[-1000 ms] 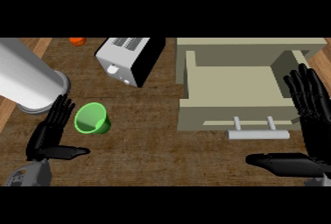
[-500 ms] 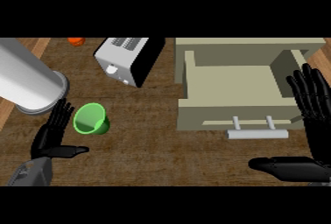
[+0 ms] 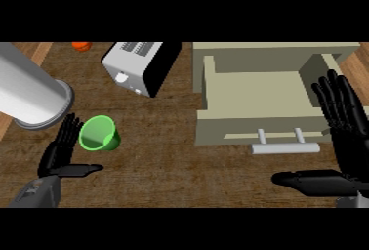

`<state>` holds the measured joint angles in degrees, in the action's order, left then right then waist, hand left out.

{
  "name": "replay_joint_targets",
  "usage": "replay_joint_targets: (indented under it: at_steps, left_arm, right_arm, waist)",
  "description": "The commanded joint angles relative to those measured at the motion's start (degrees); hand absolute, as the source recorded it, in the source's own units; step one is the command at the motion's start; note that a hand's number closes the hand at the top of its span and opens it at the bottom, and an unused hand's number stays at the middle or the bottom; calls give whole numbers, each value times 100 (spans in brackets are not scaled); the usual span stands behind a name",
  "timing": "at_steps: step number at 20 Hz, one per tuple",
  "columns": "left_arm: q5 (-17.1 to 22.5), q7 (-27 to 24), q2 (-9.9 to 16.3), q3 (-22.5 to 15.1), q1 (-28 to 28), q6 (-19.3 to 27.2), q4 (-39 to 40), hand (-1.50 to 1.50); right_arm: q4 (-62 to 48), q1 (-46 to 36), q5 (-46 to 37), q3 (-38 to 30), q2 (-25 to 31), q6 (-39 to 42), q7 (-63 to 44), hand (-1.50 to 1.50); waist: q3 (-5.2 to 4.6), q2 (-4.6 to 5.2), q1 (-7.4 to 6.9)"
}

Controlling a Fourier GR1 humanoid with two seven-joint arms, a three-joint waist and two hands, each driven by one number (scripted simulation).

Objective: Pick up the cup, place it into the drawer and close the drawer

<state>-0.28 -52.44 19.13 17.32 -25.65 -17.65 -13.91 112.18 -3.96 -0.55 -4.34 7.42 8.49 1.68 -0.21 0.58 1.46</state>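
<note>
Head view shows the green cup (image 3: 99,133) standing upright on the brown tabletop (image 3: 166,166), its open mouth turned toward the upper left. By its look it is a light, stiff plastic piece with smooth, probably slippery walls; being upright, it could tip over if nudged. The best hold is likely around the middle of its body, fingers on one wall and thumb on the other, rather than at the thin rim.

Just left of the cup stands the left hand (image 3: 59,156), fingers straight and spread, thumb out, holding nothing; its fingertips are close beside the cup's rim, and I cannot tell whether they touch. The right hand (image 3: 344,146) rests open at the right edge, fingers up, empty. Between them, well right of the cup, the beige drawer (image 3: 259,100) stands pulled open, its handle (image 3: 284,147) facing the robot.
</note>
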Motion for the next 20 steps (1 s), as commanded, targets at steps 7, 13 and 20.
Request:
replay_joint_targets:
  at_steps: [7, 13, 20]
  left_arm:
    - [-99, -775, -128, -4, -158, -286, 355, -150]
    - [-56, -554, -309, 46, -470, -201, 436, -150]
    - [-68, -714, -391, -9, -445, -729, 415, -150]
  right_arm:
    - [286, 19, 178, -16, 36, 94, -305, -150]
    - [133, -236, 257, -181, 117, 87, -372, -150]
    - [-206, -111, -23, 87, -55, 85, 64, -150]
  waist:
    - [-7, 10, 50]
    - [-9, 23, 63]
    - [-13, 47, 76]
